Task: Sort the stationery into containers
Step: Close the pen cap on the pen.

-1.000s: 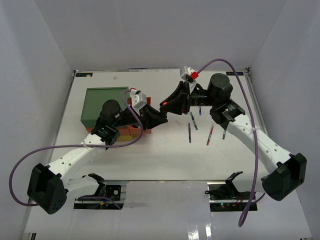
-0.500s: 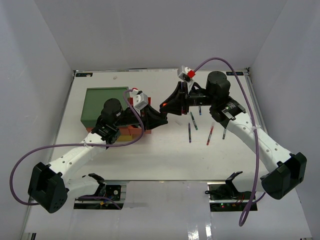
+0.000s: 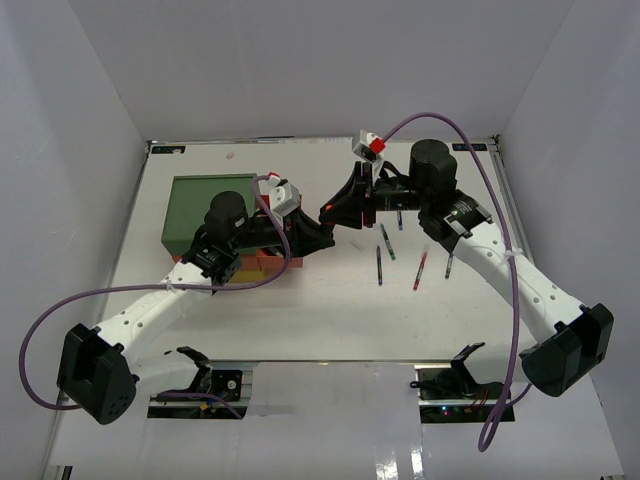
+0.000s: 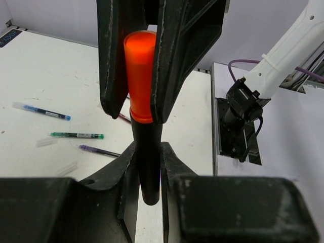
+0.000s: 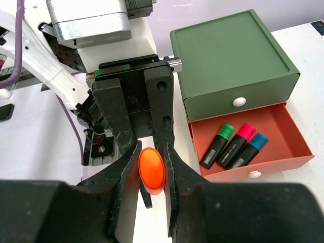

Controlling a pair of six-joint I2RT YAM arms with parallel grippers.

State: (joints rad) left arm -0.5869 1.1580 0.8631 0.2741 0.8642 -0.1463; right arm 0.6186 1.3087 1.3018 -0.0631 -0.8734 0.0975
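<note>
A black highlighter with an orange cap [image 4: 140, 76] is held between both grippers above the table, just right of the drawer stack [image 3: 205, 205]. My left gripper [image 4: 148, 154] is shut on its black body. My right gripper [image 5: 152, 163] is shut on the orange cap [image 5: 152, 169]. In the top view the two grippers meet tip to tip, left [image 3: 318, 230] and right [image 3: 334, 212]. The red-orange drawer [image 5: 288, 136] stands open and holds green-, pink- and blue-capped highlighters. The green tier [image 5: 233, 55] above it is shut.
Several thin pens lie on the table right of the grippers, among them a green one [image 3: 386, 241], a purple one [image 3: 379, 265] and a red one [image 3: 419, 271]. Blue [image 4: 43, 111], green [image 4: 77, 135] and purple [image 4: 98, 151] pens show in the left wrist view.
Both arms have barely moved. The grippers stay joined at the orange-capped highlighter.
</note>
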